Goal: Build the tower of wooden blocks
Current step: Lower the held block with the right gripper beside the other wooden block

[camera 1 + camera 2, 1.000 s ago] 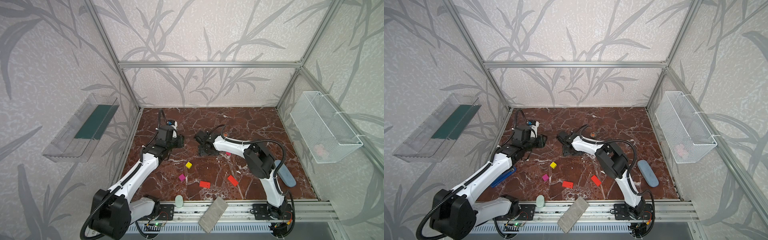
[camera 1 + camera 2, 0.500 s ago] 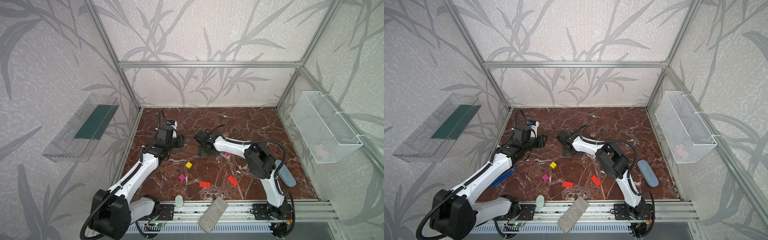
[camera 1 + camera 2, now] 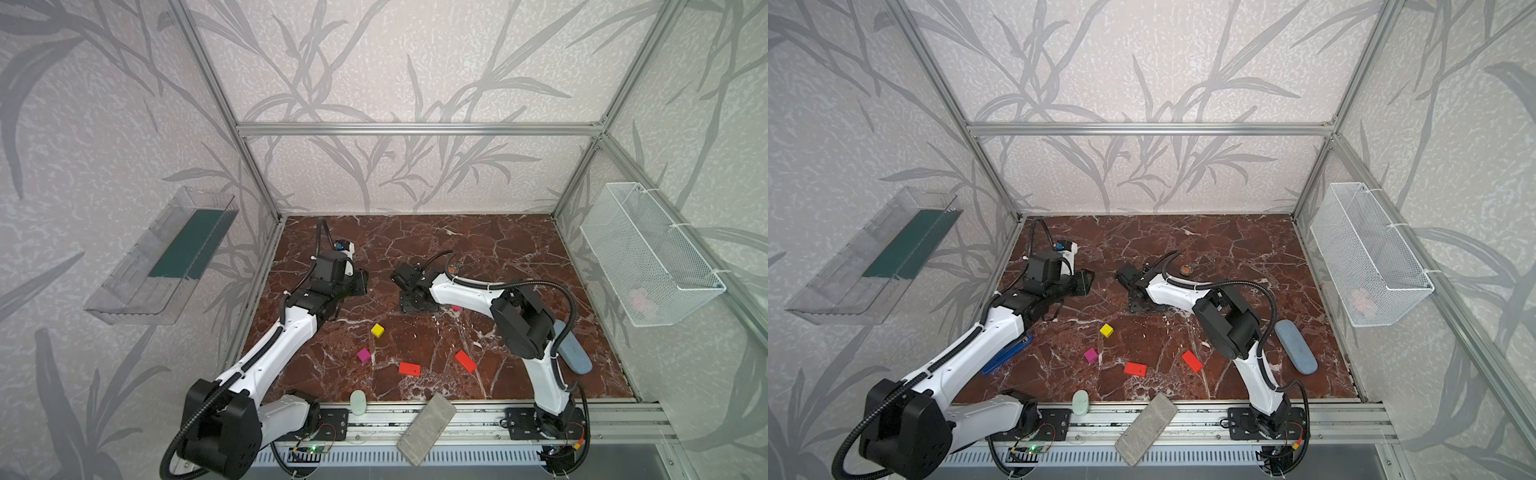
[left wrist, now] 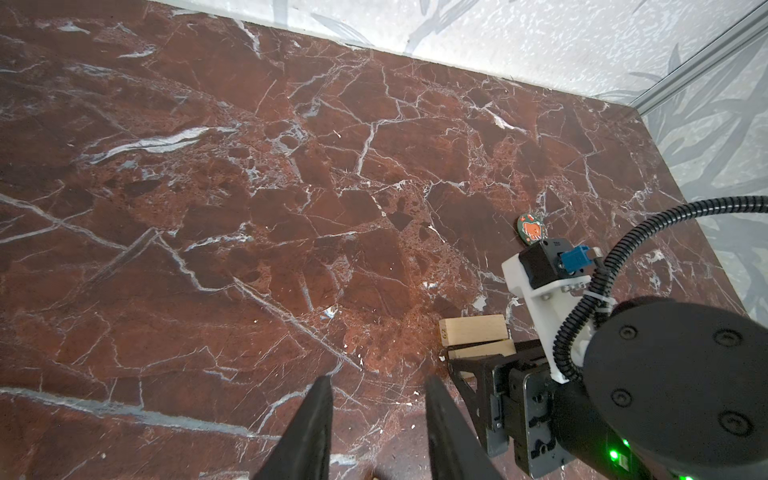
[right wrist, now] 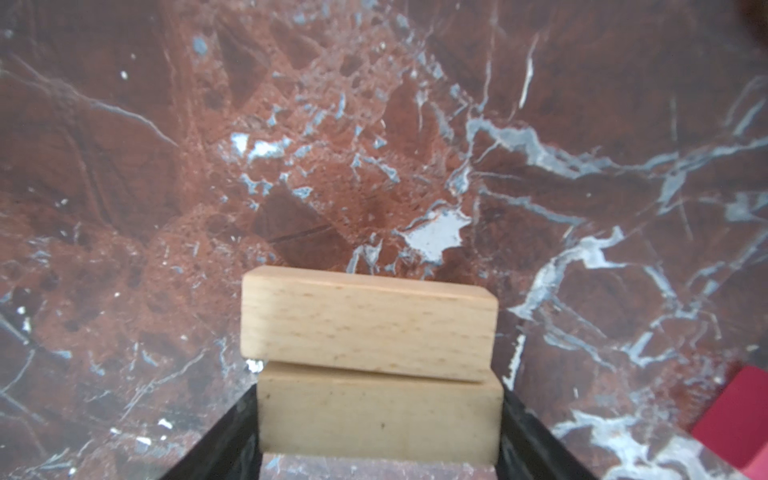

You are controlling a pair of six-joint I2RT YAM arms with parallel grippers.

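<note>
Two tan bars (image 5: 368, 322) (image 5: 378, 415) lie flat side by side on the marble floor, also seen in the left wrist view (image 4: 473, 330); both top views hide them under my right gripper (image 3: 417, 301). That gripper (image 5: 380, 419) points down, its jaws pressed against the two ends of the nearer bar. My left gripper (image 4: 379, 384) (image 3: 361, 282) hovers open and empty just left of the bars. Loose on the floor in front lie a yellow cube (image 3: 377, 330), a magenta cube (image 3: 363, 354) and two red rectangles (image 3: 409, 368) (image 3: 465, 360). Another magenta block (image 3: 456, 308) peeks out beside the right arm.
A grey stone brick (image 3: 426, 428) and a pale oval (image 3: 357, 402) rest on the front rail. A blue stapler (image 3: 1007, 357) lies under the left arm, and a blue-grey case (image 3: 571, 351) at the right. A round badge (image 3: 1185, 271) lies behind the right gripper. A wire basket (image 3: 648, 253) hangs on the right wall.
The right gripper's jaws have drawn in a little onto the tan bar. Neither arm has shifted, and the loose blocks lie as before.
</note>
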